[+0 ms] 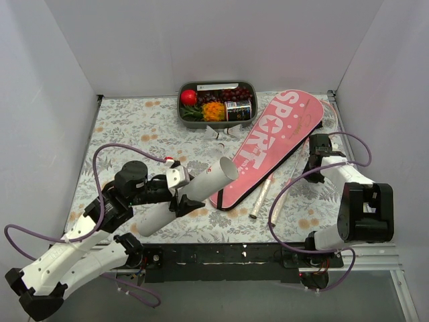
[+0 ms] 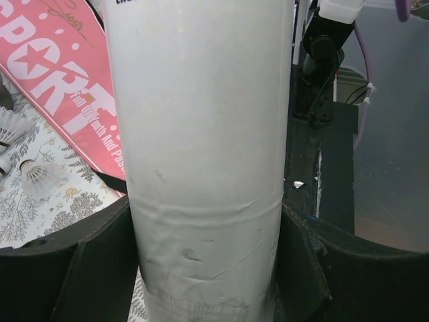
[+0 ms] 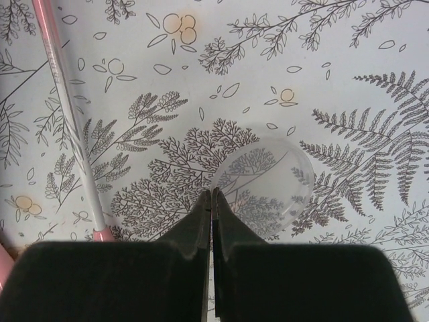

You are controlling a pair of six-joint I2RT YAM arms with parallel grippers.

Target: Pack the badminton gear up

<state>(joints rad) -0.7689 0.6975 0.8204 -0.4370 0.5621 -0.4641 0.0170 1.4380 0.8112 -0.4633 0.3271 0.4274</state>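
Top external view: left gripper (image 1: pixel 184 194) with jaws spread fairly wide, clamped around the middle of the white tube (image 1: pixel 218 174), just left of the pink bag (image 1: pixel 268 144). Slants from lower left to upper right along its long axis, open mouth high and aimed at the bag. Cannot tell whether the low end rests on the tablecloth (image 1: pixel 134 127).

Likely light, hollow cardboard: stiff lengthwise, easy to crush sideways. Shows creases near the grip in the left wrist view. Smooth-skinned, so liable to slip. Best taken mid-length with a mild squeeze, never at the open rim.

Right gripper (image 3: pixel 213 201) closed tight on nothing, tips at the edge of a clear round lid (image 3: pixel 265 181). Racket shaft (image 3: pixel 70 134) lying off to the left.
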